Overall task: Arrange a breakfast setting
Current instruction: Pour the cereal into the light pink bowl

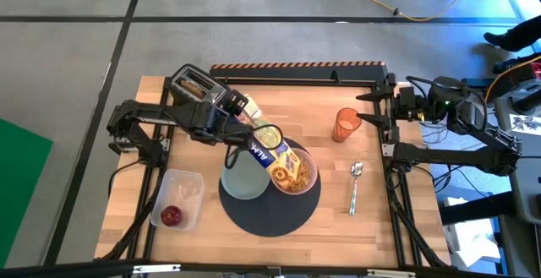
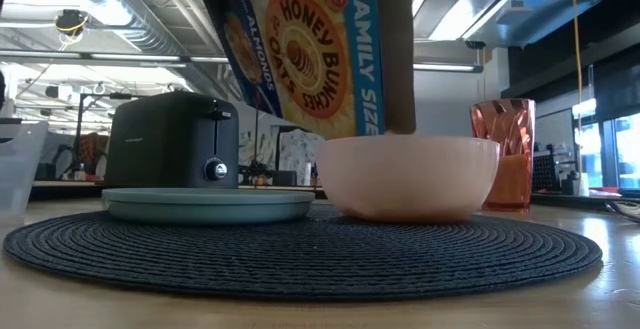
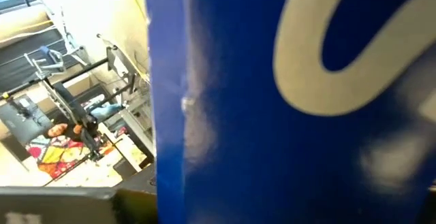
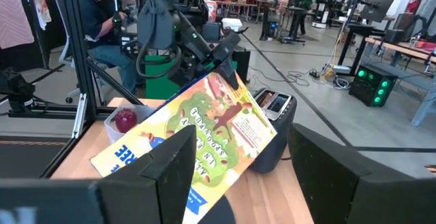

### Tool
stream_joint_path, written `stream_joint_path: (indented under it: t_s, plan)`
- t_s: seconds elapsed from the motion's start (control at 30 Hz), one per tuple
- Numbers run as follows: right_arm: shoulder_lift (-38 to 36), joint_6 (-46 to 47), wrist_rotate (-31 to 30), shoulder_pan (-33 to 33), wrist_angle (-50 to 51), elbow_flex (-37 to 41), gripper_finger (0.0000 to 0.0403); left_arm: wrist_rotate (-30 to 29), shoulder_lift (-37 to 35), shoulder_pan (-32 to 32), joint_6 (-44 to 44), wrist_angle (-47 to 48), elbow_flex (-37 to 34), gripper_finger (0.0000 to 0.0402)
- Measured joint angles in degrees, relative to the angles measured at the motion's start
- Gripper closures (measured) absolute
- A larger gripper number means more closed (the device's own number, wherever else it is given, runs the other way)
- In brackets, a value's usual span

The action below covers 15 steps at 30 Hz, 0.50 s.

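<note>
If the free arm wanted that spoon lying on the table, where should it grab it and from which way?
Probably by the slim handle, from straight above. The spoon lies flat on the table, apart from the mat, handle toward the near edge, so fingers could straddle the handle's width. The right gripper waits open beside the cup.

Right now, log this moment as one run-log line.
left gripper: holds cereal box tilted over pink bowl | right gripper: open, idle at the table's edge | spoon: beside mat

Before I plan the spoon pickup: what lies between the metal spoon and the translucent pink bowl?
In the high view, only the round dark grey mat's edge and bare wooden table lie between the metal spoon and translucent pink bowl.
</note>
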State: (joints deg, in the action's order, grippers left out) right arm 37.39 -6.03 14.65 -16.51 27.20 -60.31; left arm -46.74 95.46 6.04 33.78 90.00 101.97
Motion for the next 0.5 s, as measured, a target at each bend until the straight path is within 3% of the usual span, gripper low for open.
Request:
stream_joint_path:
  t_s: [0.23,0.37,0.5]
  plan:
    - [3.87,2.03,4.47,0.07,-0.97,2.00,0.0182,2.49,0.00,-0.20,-0.26,0.00,0.00,0.0211]
    - [5.48,3.49,4.00,0.07,-5.89,8.71,0.0182,2.93,0.00,-0.20,-0.67,0.00,0.00,0.0211]
    - [5.50,7.12,3.89,1.67,-17.16,19.02,0.0182,3.26,0.00,-0.20,-1.56,0.02,0.00,0.0211]
